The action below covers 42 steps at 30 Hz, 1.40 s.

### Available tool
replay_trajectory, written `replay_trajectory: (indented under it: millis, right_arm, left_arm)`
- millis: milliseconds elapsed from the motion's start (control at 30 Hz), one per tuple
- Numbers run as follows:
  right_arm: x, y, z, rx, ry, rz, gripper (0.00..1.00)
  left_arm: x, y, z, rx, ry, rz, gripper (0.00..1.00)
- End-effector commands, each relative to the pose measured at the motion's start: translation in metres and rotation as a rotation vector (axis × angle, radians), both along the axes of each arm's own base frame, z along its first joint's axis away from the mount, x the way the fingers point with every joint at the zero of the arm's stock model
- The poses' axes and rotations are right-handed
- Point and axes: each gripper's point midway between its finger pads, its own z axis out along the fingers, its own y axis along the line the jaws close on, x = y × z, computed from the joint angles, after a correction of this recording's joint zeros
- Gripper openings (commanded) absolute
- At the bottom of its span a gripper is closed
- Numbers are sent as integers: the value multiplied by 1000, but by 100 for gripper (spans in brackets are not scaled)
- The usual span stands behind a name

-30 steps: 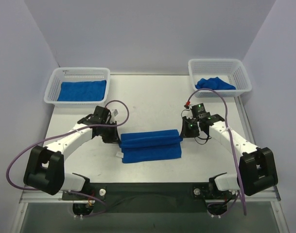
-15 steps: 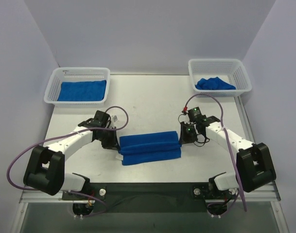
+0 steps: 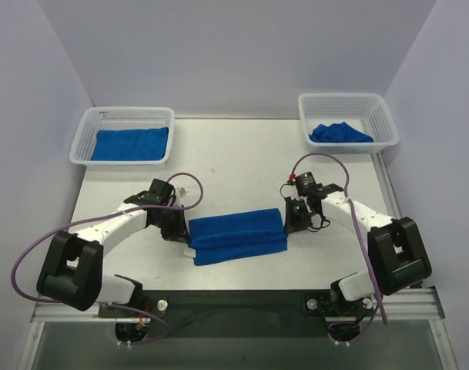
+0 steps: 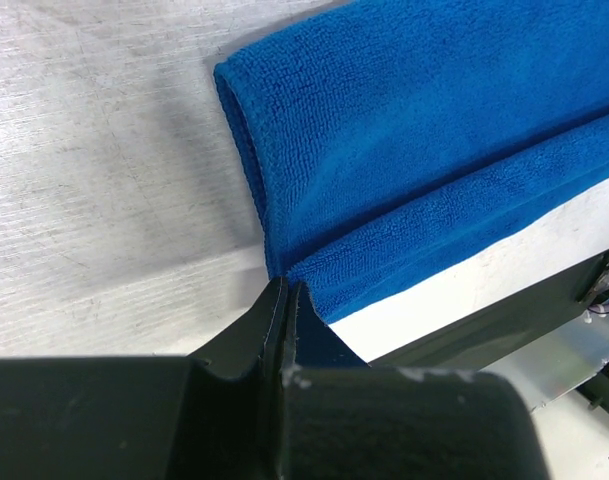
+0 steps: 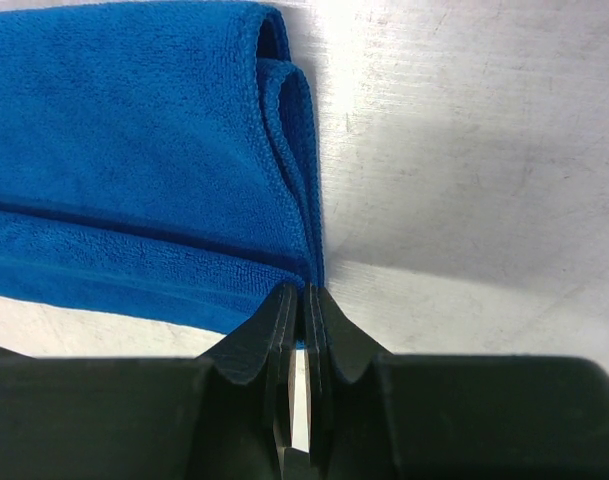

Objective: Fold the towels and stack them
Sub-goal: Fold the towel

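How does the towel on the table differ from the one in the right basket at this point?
The table towel is folded into a long flat band; the basket towel is a crumpled heap in the right basket. The table towel is pinched at its ends by the left gripper and right gripper, jaws shut; the basket towel lies untouched. Both are royal-blue terry.

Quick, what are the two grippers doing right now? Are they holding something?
Left gripper: closed, pinching the left end of the folded towel.
Right gripper: closed, pinching the towel's right end.
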Motion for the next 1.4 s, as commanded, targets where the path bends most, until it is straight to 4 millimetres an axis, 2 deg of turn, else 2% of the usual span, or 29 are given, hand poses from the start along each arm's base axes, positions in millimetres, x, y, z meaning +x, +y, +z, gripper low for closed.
replay_trajectory:
  millis: [0,133,333,567,700,833,900,933,967,1033,1067,1100,1200,1267,1367]
  right_arm:
    - [9,-11,18,-61,-64,-8,0]
    - [16,-11,31,-60,-99,-7,0]
    - [15,-13,38,-71,-105,0,0]
    - [8,-16,33,-80,-75,-4,0]
    - [5,-15,25,-82,-38,0,0]
    - [-1,-15,17,-89,-5,6,1]
    - [-5,-17,13,-93,12,6,6]
    - [-7,-17,13,-91,16,5,8]
    - [-8,-16,13,-89,18,9,14]
    - [-12,-14,14,-80,21,16,24]
    - [-15,-12,17,-72,23,26,35]
    - [-16,-10,22,-65,11,33,40]
    - [-27,-4,38,-59,-11,77,54]
    - [-37,-1,47,-61,-12,111,55]
    - [-36,-1,65,-59,-70,115,55]
  left_arm:
    - [15,-1,22,-5,-82,11,0]
    - [24,-2,46,-6,-125,13,0]
    - [14,-8,59,-40,-136,30,0]
    - [-14,-7,38,-29,-54,21,0]
    - [-28,5,9,32,8,28,0]
    - [-33,5,-10,46,46,25,0]
    - [-35,0,-12,36,54,8,19]
    - [-36,-1,-12,37,56,2,23]
    - [-37,-2,-12,35,53,-1,33]
    - [-39,-4,-9,20,54,-12,43]
    - [-38,-5,-5,9,44,-11,50]
    - [-41,-6,-1,0,49,-13,55]
    - [-37,-9,22,-38,-11,-11,68]
    - [-38,-9,38,-59,-48,-3,72]
    - [-32,-13,64,-92,-110,3,72]
